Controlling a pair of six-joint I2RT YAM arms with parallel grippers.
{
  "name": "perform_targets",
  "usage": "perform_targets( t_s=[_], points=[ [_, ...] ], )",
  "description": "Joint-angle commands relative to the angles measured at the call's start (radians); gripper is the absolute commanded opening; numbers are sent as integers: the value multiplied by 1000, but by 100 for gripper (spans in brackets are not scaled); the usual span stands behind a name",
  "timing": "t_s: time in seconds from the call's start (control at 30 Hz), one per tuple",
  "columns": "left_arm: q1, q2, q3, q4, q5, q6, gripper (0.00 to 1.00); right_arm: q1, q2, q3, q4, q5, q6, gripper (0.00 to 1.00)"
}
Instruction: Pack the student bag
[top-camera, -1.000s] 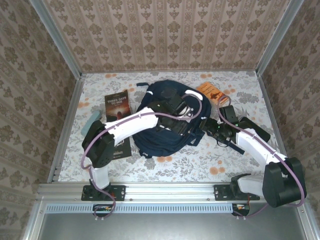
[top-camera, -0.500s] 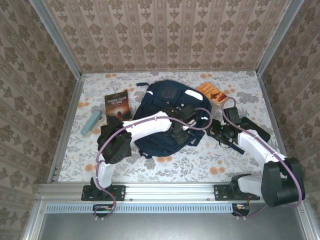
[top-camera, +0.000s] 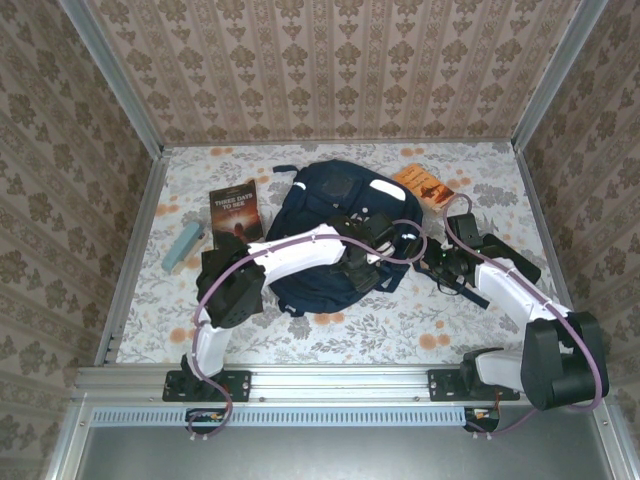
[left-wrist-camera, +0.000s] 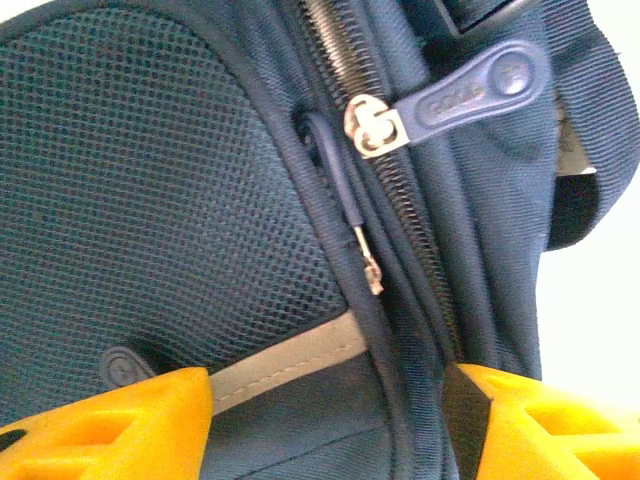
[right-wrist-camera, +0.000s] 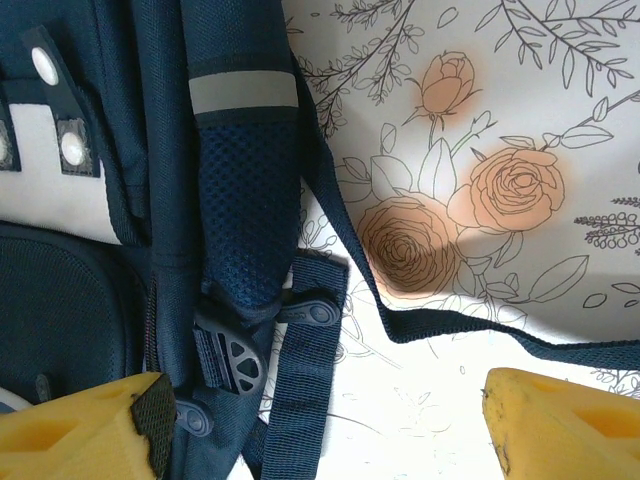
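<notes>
Near the table's left edge, left out for packing: a dark book (top-camera: 234, 215). Mid-table, laid flat for access: the student bag (top-camera: 330, 205), with left gripper (left-wrist-camera: 328, 385) partly open astride its zipper (left-wrist-camera: 372, 128), likely to open it. Rightward, right gripper (right-wrist-camera: 327, 385) likewise parted over a strap (right-wrist-camera: 305, 380), probably poised to steady.

Dark book (top-camera: 233, 205) at the table's left: pale capitals on its cover, apparently "THREE DAYS TO SEE". On the left wrist camera, the blue zipper pull (left-wrist-camera: 470, 92) of the student bag (left-wrist-camera: 150, 180) carries embossed letters — too soft to read.
</notes>
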Motion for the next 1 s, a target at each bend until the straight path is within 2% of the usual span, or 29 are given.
perform_targets(
  t_s=[0.0, 0.13, 0.2, 0.3, 0.37, 0.47, 0.63, 0.8, 0.97],
  points=[
    [-10, 54, 25, -28, -84, 19, 62, -5, 10, -10, 5, -12, 15, 82],
    [-15, 80, 27, -32, -100, 26, 61, -6, 14, -11, 8, -9, 19, 82],
    [-23, 90, 24, -37, -91, 40, 64, -6, 17, -12, 9, -7, 20, 82],
    [-31, 99, 21, -41, -115, 43, 65, -6, 21, -12, 12, -6, 19, 82],
    [-31, 97, 24, -41, -140, 38, 58, -6, 23, -9, 10, 0, 8, 82],
    [-32, 60, 29, -18, -184, 42, 42, -6, 29, 5, 1, 16, -33, 81],
    [-26, -36, 49, 23, -254, 72, 22, -6, 28, 35, 0, 13, -173, 77],
    [3, -131, 64, 53, -301, 79, 10, -6, -4, 52, 11, -28, -315, 74],
    [48, -203, 86, 66, -267, 80, 3, -5, -33, 65, 61, -111, -402, 69]
  ],
)
